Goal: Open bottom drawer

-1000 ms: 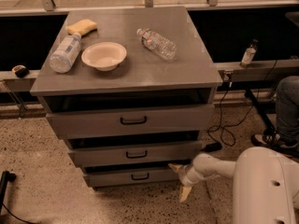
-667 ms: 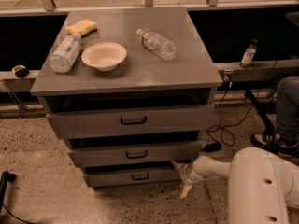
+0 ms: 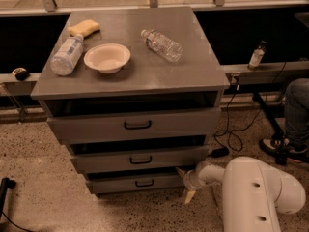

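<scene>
The gripper (image 3: 185, 183) is held open and empty just beside the right end of the grey metal bottom drawer (image 3: 137, 182), whose inside is hidden.

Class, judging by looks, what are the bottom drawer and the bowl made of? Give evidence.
Bottom drawer: probably painted metal, flat grey with dull sheen. Bowl: pale, smooth, thin-rimmed, perhaps plastic or paper. The gripper, fingers open, sits by the drawer's right end.

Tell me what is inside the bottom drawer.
Of the bottom drawer only the front and a dark gap above it show; the middle drawer covers the inside. The gripper is beside the front's right end.
</scene>
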{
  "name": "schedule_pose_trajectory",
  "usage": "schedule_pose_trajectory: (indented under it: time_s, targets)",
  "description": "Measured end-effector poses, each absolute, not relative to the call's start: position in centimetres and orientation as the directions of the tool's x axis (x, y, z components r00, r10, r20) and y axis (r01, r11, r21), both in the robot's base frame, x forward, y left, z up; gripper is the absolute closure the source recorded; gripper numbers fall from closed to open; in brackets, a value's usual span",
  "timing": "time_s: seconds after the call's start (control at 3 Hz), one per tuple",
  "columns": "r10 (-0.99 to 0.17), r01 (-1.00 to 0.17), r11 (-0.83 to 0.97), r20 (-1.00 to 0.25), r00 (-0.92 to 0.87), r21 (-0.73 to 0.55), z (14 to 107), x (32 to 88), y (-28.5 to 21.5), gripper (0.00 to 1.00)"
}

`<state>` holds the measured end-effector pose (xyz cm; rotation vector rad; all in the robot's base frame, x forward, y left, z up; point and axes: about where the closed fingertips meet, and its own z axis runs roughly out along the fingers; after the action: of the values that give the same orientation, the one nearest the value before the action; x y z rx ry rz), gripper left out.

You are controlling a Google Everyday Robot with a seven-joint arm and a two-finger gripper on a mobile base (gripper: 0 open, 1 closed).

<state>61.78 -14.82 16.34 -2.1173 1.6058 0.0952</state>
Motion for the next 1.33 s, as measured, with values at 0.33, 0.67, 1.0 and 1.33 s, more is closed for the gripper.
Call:
schedule_pose_trajectory:
  time_s: [0.33, 0.67, 1.0, 1.33]
  targets:
    - [-0.888, -0.928, -0.201, -0.342, 0.308, -0.314, 15.8, 61.9, -14.3, 0.27]
    - [-0.888, -0.92, -0.227, -0.32, 0.33, -0.319, 18.2, 60.7, -13.8, 0.36]
    - [-0.889, -0.934, -0.255, -0.32, 0.328, -0.249, 18.6, 55.2, -13.1, 0.36]
    - [-0.895, -0.949, -0.214, -0.341, 0.286, -0.232, 20.5, 50.7, -12.9, 0.34]
